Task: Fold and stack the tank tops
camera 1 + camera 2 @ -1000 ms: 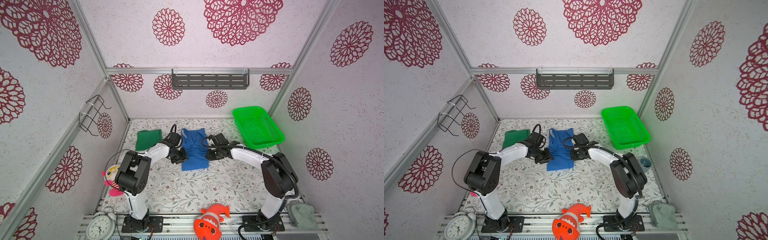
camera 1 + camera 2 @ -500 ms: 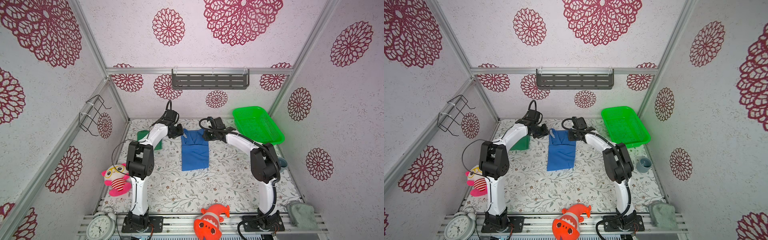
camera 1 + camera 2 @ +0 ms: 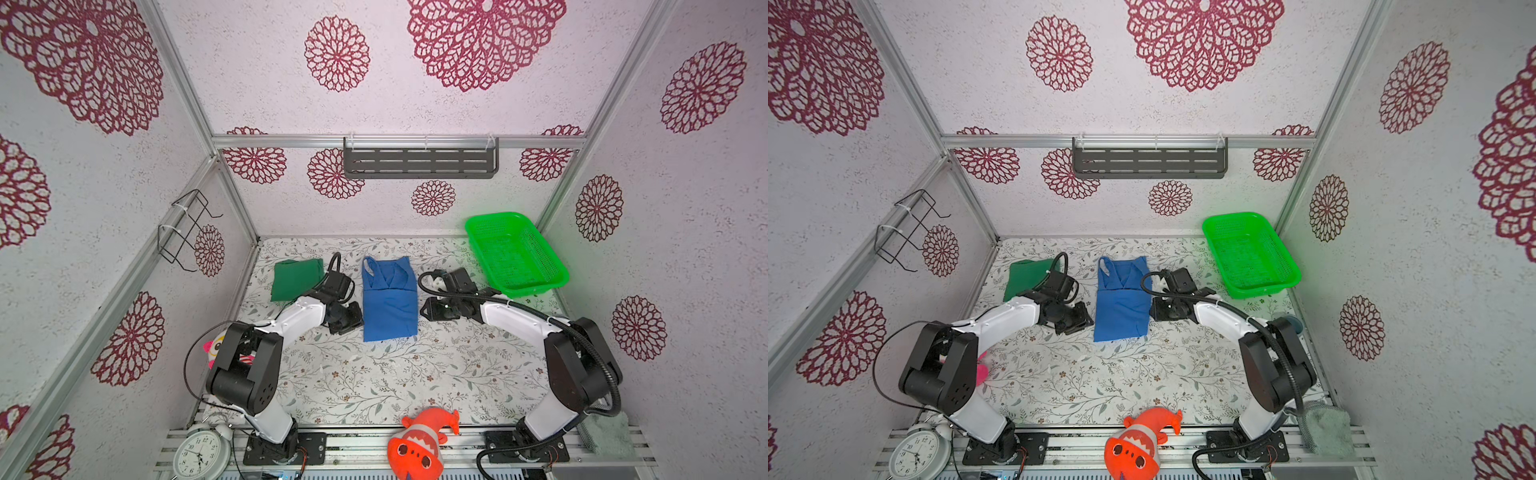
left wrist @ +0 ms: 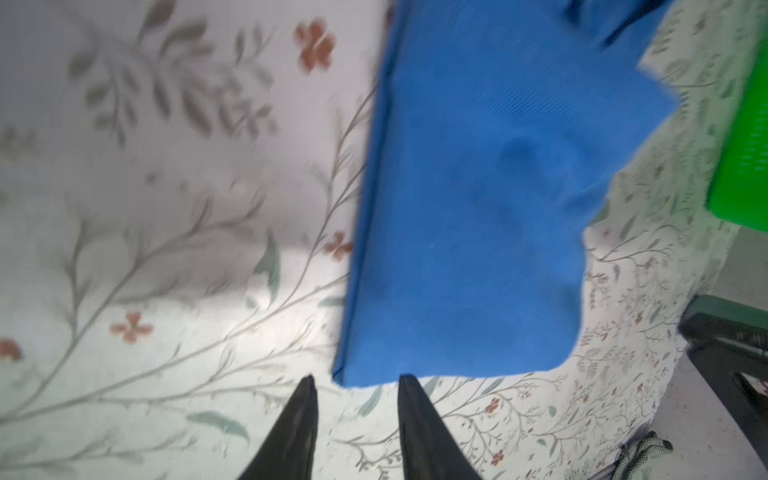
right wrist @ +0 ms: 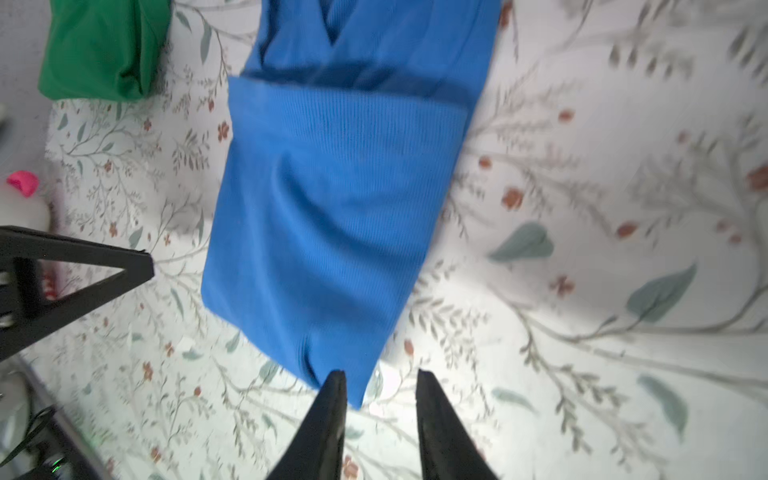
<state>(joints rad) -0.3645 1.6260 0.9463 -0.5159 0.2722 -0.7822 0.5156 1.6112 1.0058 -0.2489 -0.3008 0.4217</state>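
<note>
On the floral table (image 3: 374, 374), the left claw (image 4: 355, 378) and right claw (image 5: 380, 372), both narrowly parted and empty, flank the partly folded blue tank top (image 3: 388, 307). The folded green tank top (image 3: 295, 278) lies beyond, back left.

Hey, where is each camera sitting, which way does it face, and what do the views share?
Both top views: high in front, looking down toward the back wall; left arm and right arm show whole.
Left wrist: on the left arm, looking past the left end effector at the blue tank top.
Right wrist: likewise, past the right end effector.
Shared: all show the blue tank top.
</note>
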